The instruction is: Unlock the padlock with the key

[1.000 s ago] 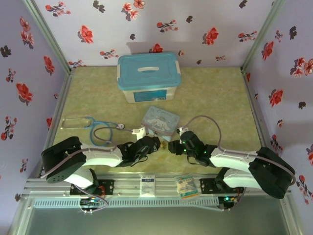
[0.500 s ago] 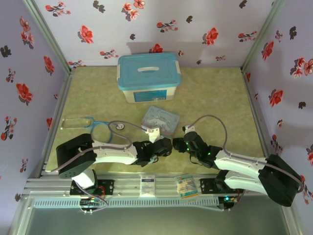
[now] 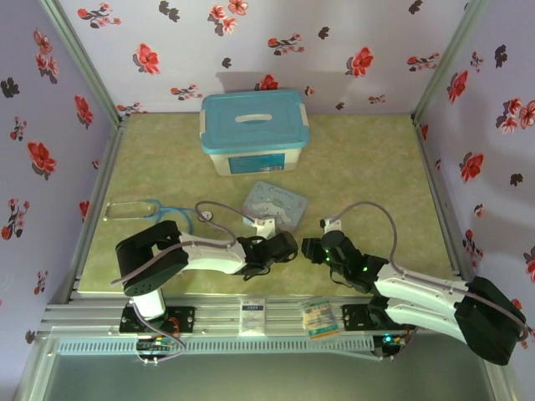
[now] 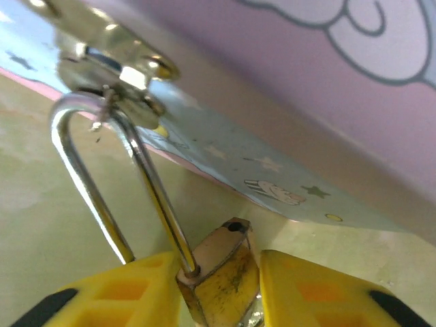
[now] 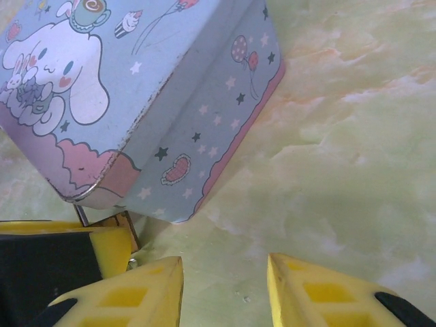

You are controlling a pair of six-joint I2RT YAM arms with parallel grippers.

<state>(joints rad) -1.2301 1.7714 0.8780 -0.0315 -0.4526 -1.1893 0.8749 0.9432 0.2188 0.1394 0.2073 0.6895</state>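
Base of padlock (image 4: 219,283) off-frame

On the green marbled bench (image 3: 368,159) you see a white storage box (image 3: 254,131) with a blue lid, at the far middle. Nearer you, a pale blue cartoon tin (image 3: 274,203) lies flat, with a blue-tubed stethoscope (image 3: 159,213) to its left. Floral wallpaper (image 3: 334,42) lines the three walls.

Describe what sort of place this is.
Probably a robot test booth: floral-papered walls enclose a small table, arms bolt to a metal rail, and props like a cartoon tin lie about.
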